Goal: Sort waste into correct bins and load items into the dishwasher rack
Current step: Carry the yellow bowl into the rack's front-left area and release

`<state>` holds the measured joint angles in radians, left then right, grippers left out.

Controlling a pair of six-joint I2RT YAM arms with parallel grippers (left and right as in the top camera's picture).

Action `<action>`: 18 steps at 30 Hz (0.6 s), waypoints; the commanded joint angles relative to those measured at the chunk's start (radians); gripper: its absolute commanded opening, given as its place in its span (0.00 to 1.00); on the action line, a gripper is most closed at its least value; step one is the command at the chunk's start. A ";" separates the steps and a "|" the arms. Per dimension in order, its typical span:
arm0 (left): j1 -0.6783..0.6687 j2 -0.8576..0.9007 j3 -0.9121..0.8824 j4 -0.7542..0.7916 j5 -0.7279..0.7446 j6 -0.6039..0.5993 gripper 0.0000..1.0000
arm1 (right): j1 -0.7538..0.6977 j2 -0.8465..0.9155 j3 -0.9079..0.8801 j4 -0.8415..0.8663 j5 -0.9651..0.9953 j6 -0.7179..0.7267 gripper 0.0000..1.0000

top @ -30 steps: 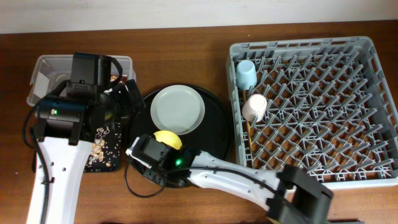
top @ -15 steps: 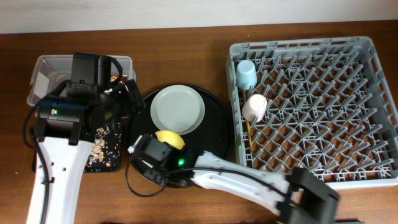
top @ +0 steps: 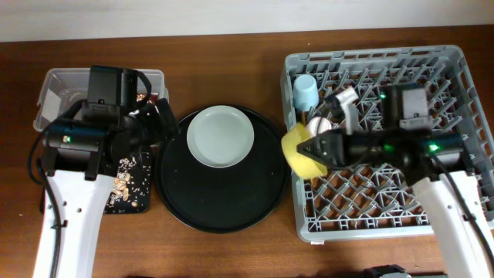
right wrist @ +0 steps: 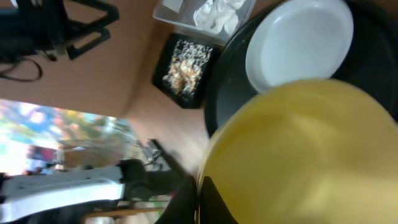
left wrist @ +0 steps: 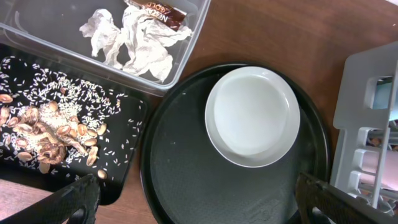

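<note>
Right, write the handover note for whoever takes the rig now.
Left gripper open, holding nothing.
Right gripper shut on the bowl, held at the rack's left edge.
Done: napkin and wrapper in the tub, scraps in the black tray, blue cup and pink cup in the rack.
Left: set the bowl in the rack, then load the plate from the round tray.
Chopsticks in the rack.

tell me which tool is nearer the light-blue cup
Right. The right tool, holding the yellow bowl, is close by the light-blue cup; the left tool is across the round tray.
</note>
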<state>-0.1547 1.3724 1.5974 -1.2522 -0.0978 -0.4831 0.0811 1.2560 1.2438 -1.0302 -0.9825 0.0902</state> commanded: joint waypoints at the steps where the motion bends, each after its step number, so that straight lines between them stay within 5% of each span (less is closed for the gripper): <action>1: 0.003 -0.008 0.012 0.000 -0.004 0.005 0.99 | -0.154 -0.008 -0.160 0.006 -0.252 -0.103 0.04; 4: 0.003 -0.008 0.011 0.000 -0.004 0.006 0.99 | -0.287 -0.006 -0.343 0.017 -0.563 -0.214 0.04; 18: 0.003 -0.008 0.011 0.001 -0.004 0.006 0.99 | -0.449 -0.002 -0.518 0.047 -0.362 -0.296 0.05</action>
<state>-0.1547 1.3724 1.5970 -1.2526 -0.0978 -0.4831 -0.3550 1.2556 0.7345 -0.9806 -1.4227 -0.1883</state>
